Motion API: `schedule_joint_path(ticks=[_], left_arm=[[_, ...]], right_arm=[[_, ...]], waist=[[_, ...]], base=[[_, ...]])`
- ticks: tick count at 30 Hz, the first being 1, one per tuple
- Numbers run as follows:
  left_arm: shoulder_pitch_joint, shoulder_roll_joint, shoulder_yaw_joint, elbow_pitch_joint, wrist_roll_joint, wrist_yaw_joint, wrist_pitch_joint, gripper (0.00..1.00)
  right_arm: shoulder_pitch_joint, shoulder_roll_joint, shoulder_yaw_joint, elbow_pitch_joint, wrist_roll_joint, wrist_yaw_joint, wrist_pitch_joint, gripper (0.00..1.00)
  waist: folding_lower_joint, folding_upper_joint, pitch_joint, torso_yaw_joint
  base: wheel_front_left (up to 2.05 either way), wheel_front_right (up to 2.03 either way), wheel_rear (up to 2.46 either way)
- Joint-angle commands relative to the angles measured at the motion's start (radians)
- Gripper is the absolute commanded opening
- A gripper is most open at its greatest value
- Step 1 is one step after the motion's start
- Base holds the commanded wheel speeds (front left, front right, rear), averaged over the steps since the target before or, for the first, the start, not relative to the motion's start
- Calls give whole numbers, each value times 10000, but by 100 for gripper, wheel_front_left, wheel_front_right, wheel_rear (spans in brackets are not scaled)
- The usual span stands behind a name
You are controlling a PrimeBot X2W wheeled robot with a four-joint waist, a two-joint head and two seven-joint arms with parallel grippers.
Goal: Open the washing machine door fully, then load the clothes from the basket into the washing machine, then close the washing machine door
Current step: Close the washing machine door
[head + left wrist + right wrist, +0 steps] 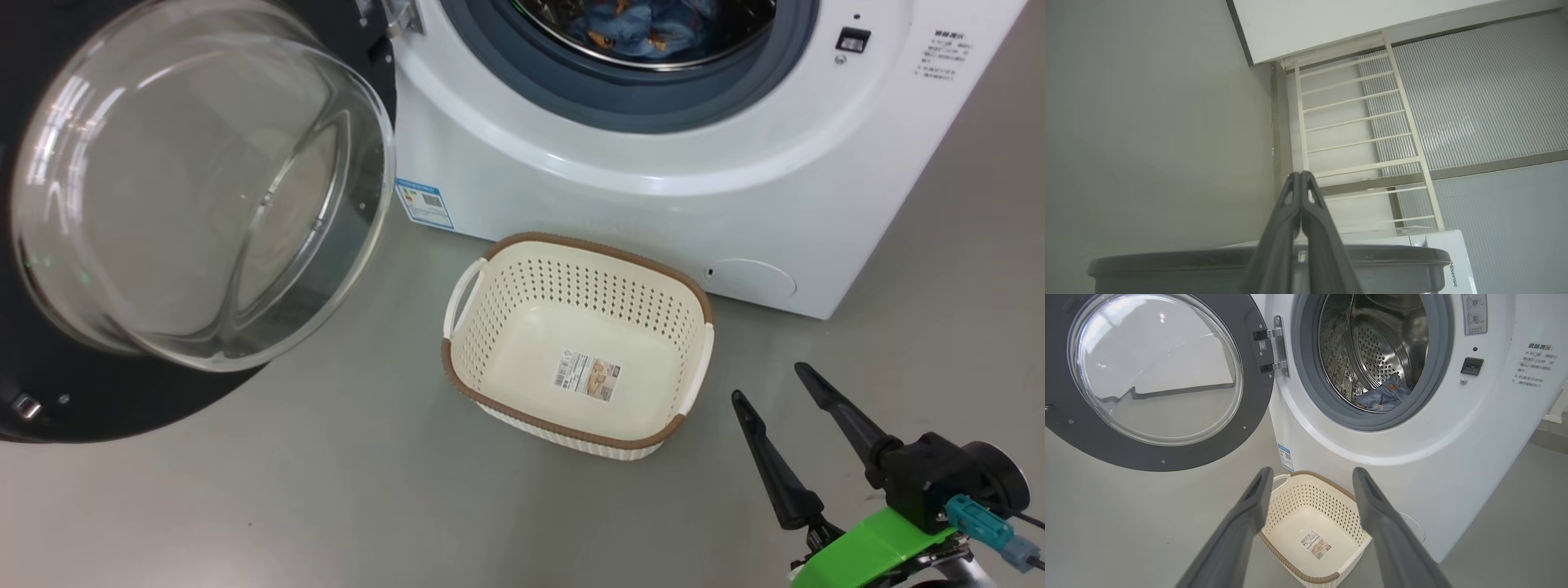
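Door wide open, clothes in the drum, basket on the floor.
Head view: large round washing machine door point(196, 188) with glossy black rim and bulging clear glass, standing wide open left of the big white front-loading washing machine point(653, 188); light-blue clothes with orange-brown figures point(645, 28) at the bottom of the steel drum; small cream perforated plastic basket with a brown rim point(571, 286) on the grey floor point(326, 490) just before the machine's lower front edge, floor label in plain sight; right gripper point(771, 382) near the basket's right side, apart from it, with its dark fingers spread wide. Left wrist view: left gripper point(1300, 179) pressed together tip to tip, aimed at a pale wall and a cream barred frame point(1355, 134). Right wrist view: own fingers wide apart, basket low between them, door open at the left, clothes inside the drum.
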Motion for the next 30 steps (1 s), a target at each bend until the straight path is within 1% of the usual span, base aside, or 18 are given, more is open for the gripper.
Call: schedule_joint_path(ticks=[1, 6, 16, 23, 30], left_arm=[[-364, 739, 276, -141, 120, -55, 93, 0], [-438, 750, -216, 149, 346, -97, 563, 0], [-547, 656, -610, 518, 519, -390, 1065, 0], [-463, 563, -709, 380, 302, -644, 1758, 0], [22, 491, -593, 2, -48, -821, 2418, 0]], right_arm=[[-292, -97, 249, -340, 116, 62, 29, 100], [-342, -173, 246, -418, 156, 62, 94, 100], [-472, -277, 248, -502, 233, 62, 190, 100], [-530, -273, 216, -509, 248, 62, 184, 100], [-520, -216, 179, -473, 266, 62, 129, 100]], waist=[[0, 0, 100, -74], [0, 0, 253, -133], [0, 0, 457, -180], [0, 0, 507, -170], [0, 0, 450, -161]], base=[[0, 0, 0], [0, 0, 0], [0, 0, 0], [0, 0, 0], [0, 0, 0]])
